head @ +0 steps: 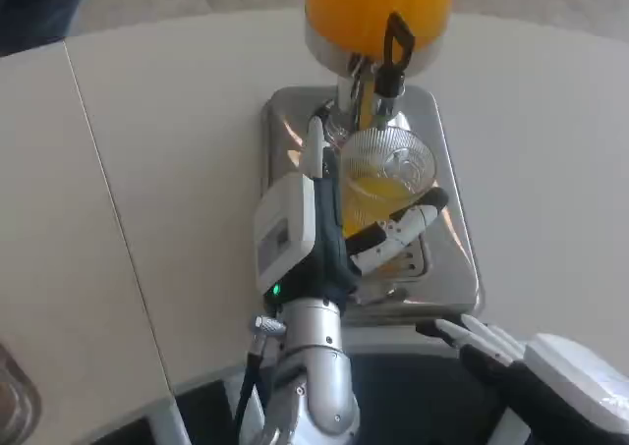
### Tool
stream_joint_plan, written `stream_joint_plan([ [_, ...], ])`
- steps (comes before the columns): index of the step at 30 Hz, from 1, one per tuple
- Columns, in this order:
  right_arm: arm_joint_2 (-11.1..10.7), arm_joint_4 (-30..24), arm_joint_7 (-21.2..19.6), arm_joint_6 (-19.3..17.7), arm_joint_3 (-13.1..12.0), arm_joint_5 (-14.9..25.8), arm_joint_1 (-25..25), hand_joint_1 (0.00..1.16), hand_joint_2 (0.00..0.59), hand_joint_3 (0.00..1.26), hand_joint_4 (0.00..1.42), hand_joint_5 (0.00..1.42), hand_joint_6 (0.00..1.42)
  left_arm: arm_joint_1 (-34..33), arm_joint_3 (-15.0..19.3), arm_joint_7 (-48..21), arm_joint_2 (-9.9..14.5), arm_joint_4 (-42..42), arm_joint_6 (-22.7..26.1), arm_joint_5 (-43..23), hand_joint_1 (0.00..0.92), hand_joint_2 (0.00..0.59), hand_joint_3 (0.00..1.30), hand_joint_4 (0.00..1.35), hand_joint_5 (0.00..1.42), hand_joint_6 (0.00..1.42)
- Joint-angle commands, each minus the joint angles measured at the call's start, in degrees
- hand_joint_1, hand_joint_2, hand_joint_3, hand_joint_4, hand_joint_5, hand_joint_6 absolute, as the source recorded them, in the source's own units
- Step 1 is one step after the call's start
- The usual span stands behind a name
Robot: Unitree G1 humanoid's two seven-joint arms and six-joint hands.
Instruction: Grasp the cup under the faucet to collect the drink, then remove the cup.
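Fingers (pixel 398 234) of the left robot hand (pixel 314 219) wrap the cup (pixel 385 175), grasping it under the faucet (pixel 393 57), above the steel tray (pixel 452 249). Right robot hand (pixel 491 342) hovers released at the tabletop's (pixel 157 150) near edge, well apart from the cup.

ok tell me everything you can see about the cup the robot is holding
The cup looks like clear ribbed plastic, seen from above through its round open rim. It is held upright above the shiny metal drip tray, right under the faucet of the orange drink dispenser. Orange drink sits in its lower part, well below the rim. The left hand holds it, white and black fingers wrapped around its near side.
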Motion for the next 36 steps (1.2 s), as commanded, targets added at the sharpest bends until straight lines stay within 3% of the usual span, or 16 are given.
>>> stream_joint_plan([
  [1, -0.4, 1.1, -0.8, 1.0, -0.5, 0.7, -0.5, 0.81, 0.418, 0.09, 0.0, 0.0, 0.0, -1.7, -0.3, 1.5, -2.6, 2.4, 2.1, -0.2, 0.451, 0.069, 0.0, 0.0, 0.24, 0.38],
  [13, -0.5, 2.2, -0.9, 3.0, -0.2, 0.9, -2.0, 0.83, 0.421, 0.1, 0.0, 0.0, 0.0, -3.6, -1.5, 3.2, -3.0, 5.1, 4.9, -0.1, 0.44, 0.074, 0.0, 0.0, 0.3, 0.43],
  [17, -0.5, 2.3, -0.9, 3.6, 0.0, 1.0, -2.4, 0.83, 0.421, 0.1, 0.0, 0.0, 0.0, -3.6, -1.8, 4.5, -3.2, 5.3, 6.1, -0.1, 0.44, 0.074, 0.0, 0.0, 0.38, 0.61],
  [22, -0.5, 2.3, -0.7, 4.9, 0.3, 0.9, -3.0, 0.83, 0.421, 0.1, 0.0, 0.0, 0.0, -3.3, -2.0, 7.6, -3.9, 5.5, 6.7, -0.2, 0.45, 0.086, 0.01, 0.06, 0.59, 1.01],
  [27, -0.8, 2.4, -0.7, 5.8, 0.7, 0.5, -3.2, 0.83, 0.421, 0.11, 0.0, 0.0, 0.0, -3.0, -1.9, 9.3, -4.1, 6.4, 4.9, -1.6, 0.452, 0.101, 0.15, 0.22, 0.7, 1.1],
  [36, -1.2, 3.3, -0.8, 6.6, 1.5, 0.1, -4.0, 0.84, 0.421, 0.1, 0.0, 0.0, 0.0, -2.4, -1.1, 11.2, -3.0, 7.4, -0.9, -3.3, 0.498, 0.105, 0.55, 0.62, 0.98, 1.3],
])
